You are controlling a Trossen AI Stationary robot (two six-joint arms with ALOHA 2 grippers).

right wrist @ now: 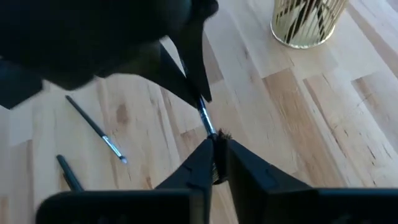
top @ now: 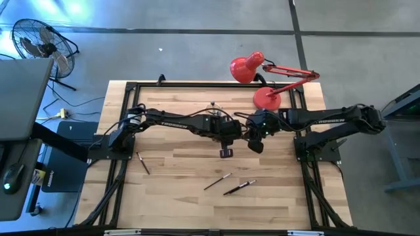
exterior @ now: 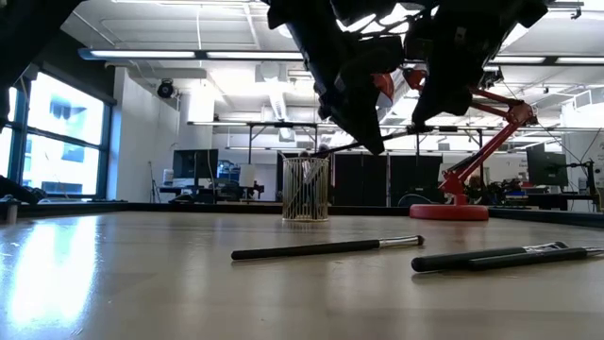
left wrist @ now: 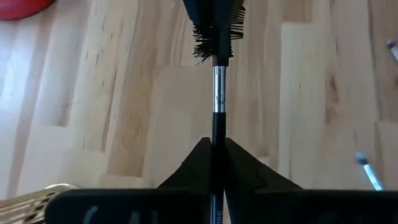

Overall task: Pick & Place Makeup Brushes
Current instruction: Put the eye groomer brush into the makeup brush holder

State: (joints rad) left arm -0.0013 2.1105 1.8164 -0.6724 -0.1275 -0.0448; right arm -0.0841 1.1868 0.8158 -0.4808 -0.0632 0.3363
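Both grippers meet above the table's middle on one makeup brush (left wrist: 218,93), a thin dark stick with a silver ferrule and dark bristles. My left gripper (left wrist: 216,142) is shut on its handle, and my right gripper (right wrist: 217,142) is letting go of its bristle end. Four more brushes lie flat on the near half of the table (top: 142,162) (top: 217,181) (top: 239,187). A gold wire cup (right wrist: 308,22) with dark sticks in it stands toward the far edge. My left gripper pinches the brush's dark handle (left wrist: 216,134) between its two fingers. The brush runs along the fingers and sticks out ahead of them, lifted clear of the table. My right gripper is letting go of the same brush at its bristle end (right wrist: 217,138), just past the silver ferrule (right wrist: 206,121). It comes from the table's right, opposite my left gripper, and the brush spans the gap between them in the air.
A red desk lamp (top: 266,78) stands at the far right of the table, close behind my right arm. The wire cup (exterior: 305,189) is just beyond the grippers. A black frame (top: 131,85) borders the wood top. Bare wood lies around the loose brushes (exterior: 326,248) (exterior: 500,256).
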